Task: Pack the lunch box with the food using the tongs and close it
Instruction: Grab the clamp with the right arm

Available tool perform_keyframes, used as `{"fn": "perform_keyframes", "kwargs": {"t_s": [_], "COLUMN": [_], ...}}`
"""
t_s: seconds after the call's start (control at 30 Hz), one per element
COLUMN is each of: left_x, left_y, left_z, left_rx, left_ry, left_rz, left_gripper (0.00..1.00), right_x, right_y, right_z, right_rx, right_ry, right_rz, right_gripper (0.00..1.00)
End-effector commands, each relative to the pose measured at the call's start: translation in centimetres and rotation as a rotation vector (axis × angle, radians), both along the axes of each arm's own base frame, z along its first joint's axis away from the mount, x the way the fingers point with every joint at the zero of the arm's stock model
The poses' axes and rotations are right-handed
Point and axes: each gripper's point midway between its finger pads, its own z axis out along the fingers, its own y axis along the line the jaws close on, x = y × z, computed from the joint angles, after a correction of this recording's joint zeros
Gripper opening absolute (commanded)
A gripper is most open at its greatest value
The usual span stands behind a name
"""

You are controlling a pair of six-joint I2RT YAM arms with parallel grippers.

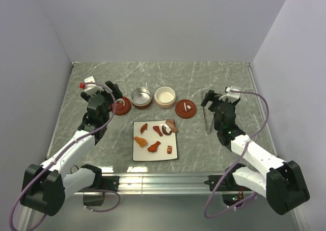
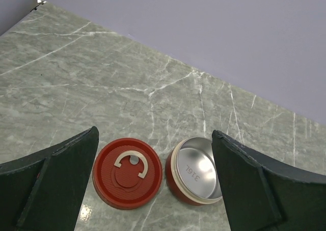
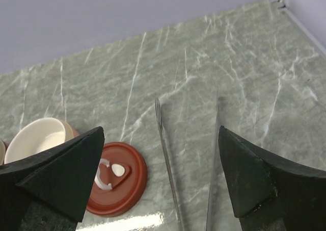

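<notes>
On the table, right of the white plate (image 1: 140, 154), the tongs (image 3: 165, 154) lie flat beneath the wide-spread right end effector (image 3: 161, 134), thin, stiff, probably slippery steel best pinched mid-arm, while the left end effector (image 2: 155, 136), equally spread, hovers by a steel-lined container (image 2: 198, 170) stamped seemingly "316L".
</notes>
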Motion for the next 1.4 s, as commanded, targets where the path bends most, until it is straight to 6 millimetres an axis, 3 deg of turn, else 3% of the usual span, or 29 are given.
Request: {"fn": "perform_keyframes", "kwargs": {"t_s": [0.0, 0.07, 0.13, 0.17, 0.23, 0.6, 0.93, 1.2, 1.37], "left_x": [0.4, 0.4, 0.5, 0.5, 0.6, 0.2, 0.0, 0.3, 0.2], "left_y": [-0.2, -0.4, -0.5, -0.5, -0.7, -1.0, -0.6, -0.2, -0.1], "left_z": [2.3, 2.3, 2.2, 2.2, 2.1, 2.5, 2.6, 2.3, 2.4], "left_rx": [-0.032, -0.034, -0.033, -0.031, -0.032, -0.045, -0.064, -0.076, -0.084], "left_ry": [-0.058, -0.059, -0.051, -0.046, -0.047, -0.060, -0.066, -0.057, -0.065], "left_rz": [0.003, -0.005, -0.008, -0.008, -0.022, -0.046, -0.053, -0.062, -0.065], "left_gripper": [0.99, 0.99, 0.99, 0.99, 0.99, 0.99, 0.99, 1.00, 0.99], "right_x": [0.6, 1.1, 0.9, 1.3, 1.1, -0.6, -1.6, -1.0, 0.1], "right_y": [0.4, 0.8, 0.7, 0.8, 1.1, 1.6, 1.3, 0.7, 1.3], "right_z": [-0.5, -1.3, -3.9, -3.7, -5.7, -8.9, -13.8, -15.5, -15.6], "right_rx": [0.017, 0.034, 0.018, 0.037, 0.038, 0.057, 0.000, 0.050, 0.074], "right_ry": [0.084, 0.133, 0.247, 0.262, 0.342, 0.571, 0.800, 0.859, 0.872], "right_rz": [-0.003, -0.004, -0.030, -0.047, -0.045, -0.070, -0.096, -0.075, -0.031], "right_gripper": [1.00, 1.00, 1.00, 1.00, 1.00, 1.00, 1.00, 1.00, 0.96]}}
